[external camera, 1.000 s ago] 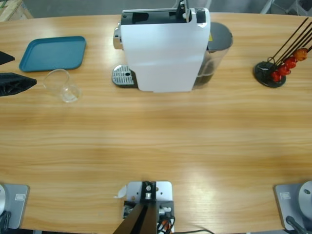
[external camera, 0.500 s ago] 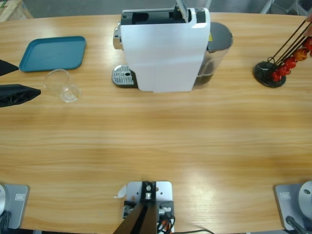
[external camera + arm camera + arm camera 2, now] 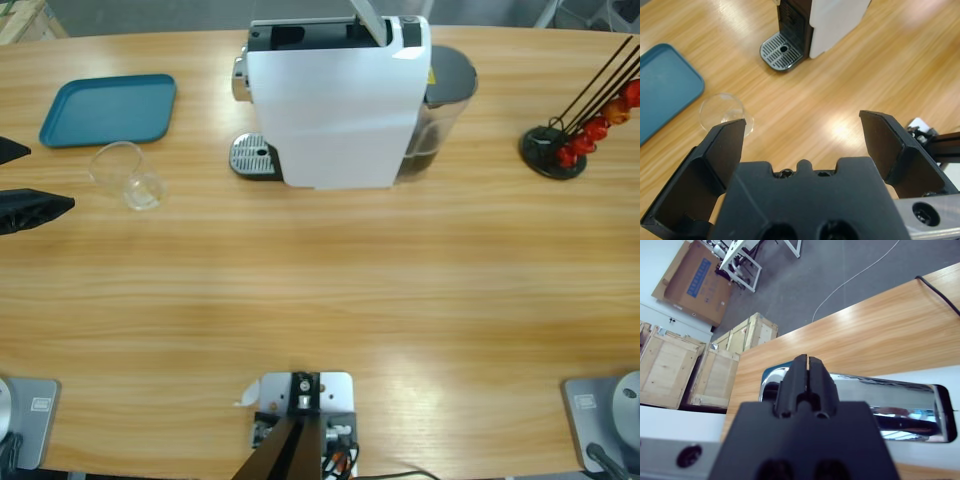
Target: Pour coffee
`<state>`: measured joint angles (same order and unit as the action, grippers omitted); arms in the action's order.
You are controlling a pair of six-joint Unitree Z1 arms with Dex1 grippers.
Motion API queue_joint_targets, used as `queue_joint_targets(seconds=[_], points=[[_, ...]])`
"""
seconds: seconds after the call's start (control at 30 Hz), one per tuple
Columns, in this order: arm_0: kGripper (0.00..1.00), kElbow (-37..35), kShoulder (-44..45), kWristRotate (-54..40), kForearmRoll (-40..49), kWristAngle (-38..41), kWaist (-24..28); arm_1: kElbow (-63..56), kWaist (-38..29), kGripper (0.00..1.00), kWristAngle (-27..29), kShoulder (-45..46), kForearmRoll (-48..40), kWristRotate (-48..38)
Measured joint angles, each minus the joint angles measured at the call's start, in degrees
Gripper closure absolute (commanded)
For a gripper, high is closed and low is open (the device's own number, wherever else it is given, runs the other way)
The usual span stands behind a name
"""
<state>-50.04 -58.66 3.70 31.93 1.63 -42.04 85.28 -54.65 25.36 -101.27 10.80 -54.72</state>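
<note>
grey floor [image 3: 840,265] beyond the wooden table [image 3: 900,320]; wooden crates [image 3: 710,370], a cardboard box [image 3: 695,282].

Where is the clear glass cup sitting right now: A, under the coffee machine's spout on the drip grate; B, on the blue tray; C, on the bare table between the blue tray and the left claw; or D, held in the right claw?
C: the clear glass cup stands on the wooden table just below the blue tray, with the open left claw beside it and the drip grate bare.

No readable text anywhere I look. Blue print on cardboard box [image 3: 695,284] beyond my right jaws too small to read.
</note>
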Motion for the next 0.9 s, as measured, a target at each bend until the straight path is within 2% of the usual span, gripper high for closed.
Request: queue_joint_targets(seconds=[0.43, 0.9], points=[[0.009, 1.5, 0.0, -1.1, -0.3, 0.0, 0.0, 2.0, -0.2, 1.0, 0.3, -3.5, -0.5, -0.1], [0.009, 3.5, 0.5, -1.1, -2.4, 0.0, 0.0, 0.8, -5.0, 1.0, 3.5, -6.2, -0.9, -0.2]])
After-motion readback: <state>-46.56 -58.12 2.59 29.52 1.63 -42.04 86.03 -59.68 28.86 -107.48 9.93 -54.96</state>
